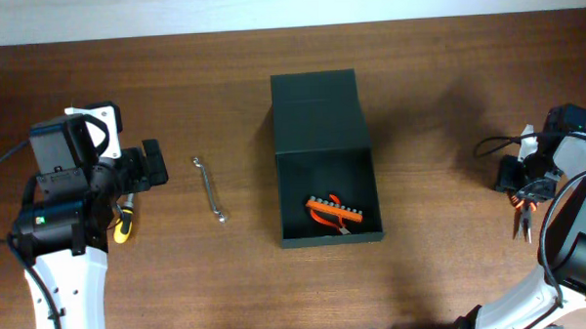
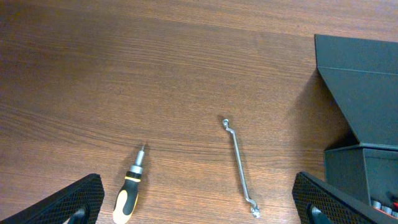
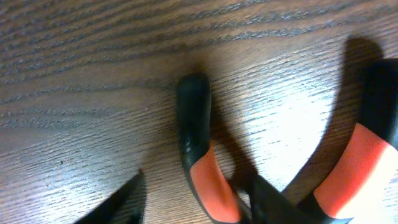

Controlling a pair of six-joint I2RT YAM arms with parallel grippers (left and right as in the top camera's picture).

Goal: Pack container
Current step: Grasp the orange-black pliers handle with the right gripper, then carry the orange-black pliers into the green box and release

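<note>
The container (image 1: 281, 199) is a dark green-black box standing open at the table's middle, its lid (image 1: 316, 110) folded back behind it. An orange-and-black tool (image 1: 332, 212) lies inside. The container's corner also shows in the left wrist view (image 2: 364, 171). My left gripper (image 1: 154, 164) is open and empty (image 2: 199, 208), with a yellow-black screwdriver (image 2: 129, 193) and a thin steel wrench (image 2: 239, 163) on the table ahead of it. My right gripper (image 1: 520, 184) is low at the table's right, its open fingers (image 3: 199, 199) straddling one orange-black handle of the pliers (image 3: 194, 130).
The screwdriver (image 1: 124, 225) lies just beside the left arm and the wrench (image 1: 209, 189) lies between it and the container. The pliers (image 1: 521, 221) lie near the right edge. Cables run by the right arm (image 1: 493, 146).
</note>
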